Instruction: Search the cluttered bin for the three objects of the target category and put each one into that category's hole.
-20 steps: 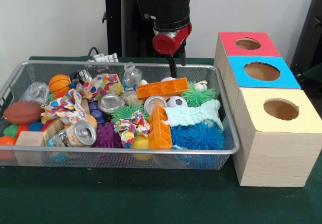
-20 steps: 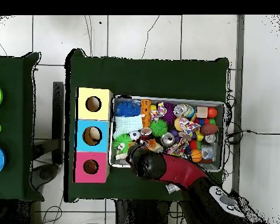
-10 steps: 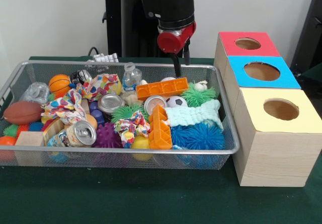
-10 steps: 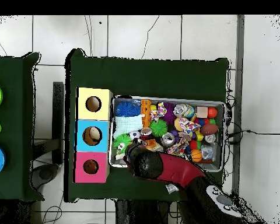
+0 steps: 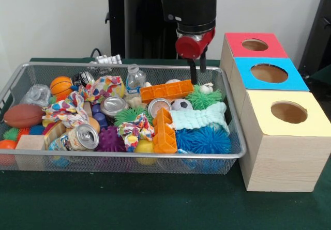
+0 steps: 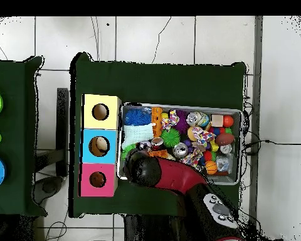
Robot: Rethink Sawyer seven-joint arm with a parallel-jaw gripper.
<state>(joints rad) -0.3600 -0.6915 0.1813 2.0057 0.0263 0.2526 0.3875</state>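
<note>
The red and black arm's gripper [image 5: 197,71] hangs over the silver wire-mesh bin [image 5: 62,70], empty, its two dark fingers [image 5: 193,73] wide open. Directly below its tips sit a green spiky ball [image 5: 201,98] and a small white object [image 5: 207,89]. An orange plastic building block [image 5: 166,91] lies just to the left of the tips in the front view, a soccer-pattern ball [image 5: 181,104] below. The wooden box with red, blue and yellow holed tops [image 5: 269,73] stands right of the gripper, outside the bin.
</note>
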